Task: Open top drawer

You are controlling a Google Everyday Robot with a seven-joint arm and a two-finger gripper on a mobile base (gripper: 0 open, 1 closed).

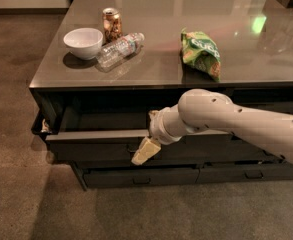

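Camera view: a low dark cabinet with a glossy tabletop (151, 14). The top drawer (86, 146) stands partly out beneath the tabletop's front edge. A white robot arm (236, 121) reaches in from the right, and its claw (145, 153) rests against the middle of the drawer's front. The claw is wide apart. On the tabletop sit a white bowl (83, 42), a can (112, 24), a clear bottle (120, 47) lying on its side and a green snack bag (201, 54).
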